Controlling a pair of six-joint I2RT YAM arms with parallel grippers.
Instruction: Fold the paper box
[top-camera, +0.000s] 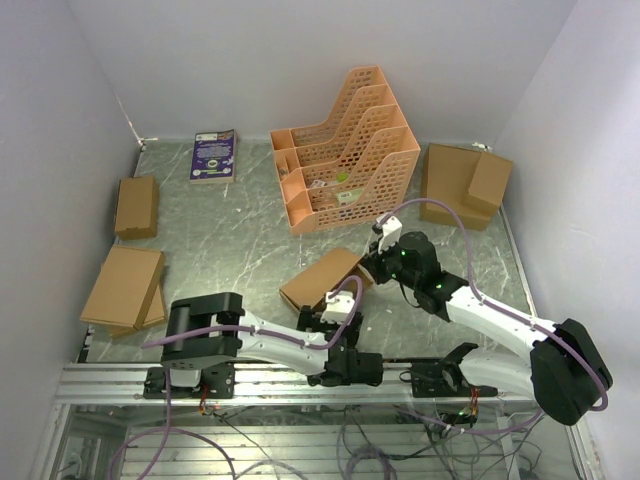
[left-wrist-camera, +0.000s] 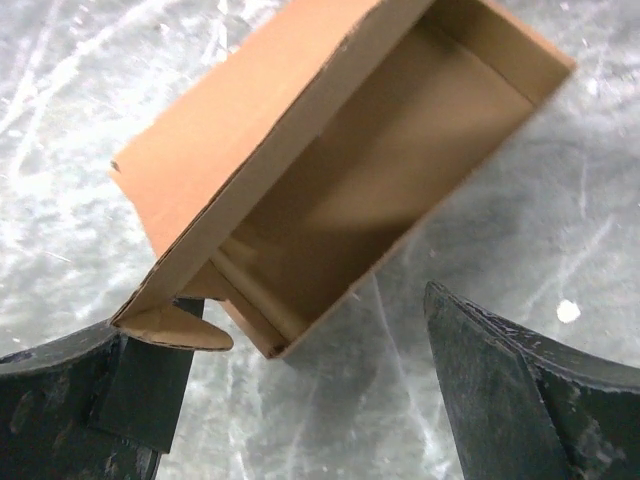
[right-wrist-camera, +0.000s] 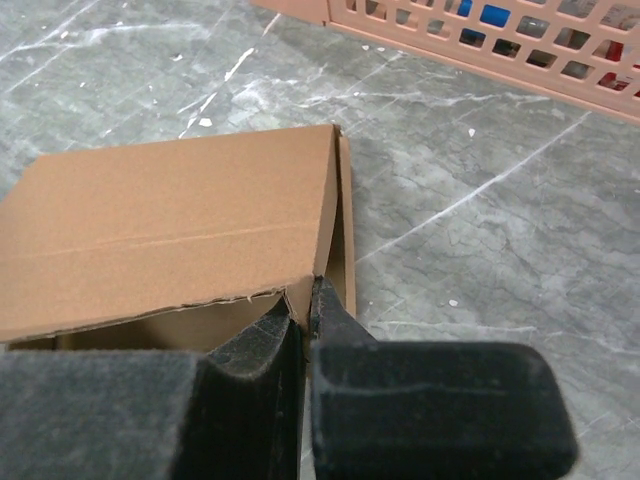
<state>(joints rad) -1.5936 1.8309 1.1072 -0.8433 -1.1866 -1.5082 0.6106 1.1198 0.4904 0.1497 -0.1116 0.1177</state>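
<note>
The paper box (top-camera: 320, 280) is a shallow brown cardboard box lying mid-table, partly folded. In the left wrist view the paper box (left-wrist-camera: 350, 170) shows an open inside, with one panel standing over its left side. My left gripper (left-wrist-camera: 310, 400) is open at the box's near end. A rounded tab (left-wrist-camera: 175, 325) rests over its left finger (left-wrist-camera: 90, 400). My right gripper (top-camera: 372, 262) is at the box's far right corner. In the right wrist view my right gripper (right-wrist-camera: 312, 300) is shut on a thin cardboard wall of the box (right-wrist-camera: 170, 230).
An orange lattice file rack (top-camera: 345, 150) stands behind the box and shows in the right wrist view (right-wrist-camera: 500, 30). Ready-made cardboard boxes lie at the left (top-camera: 135, 205) (top-camera: 125, 285) and at the back right (top-camera: 465, 180). A purple booklet (top-camera: 213, 155) lies at the back.
</note>
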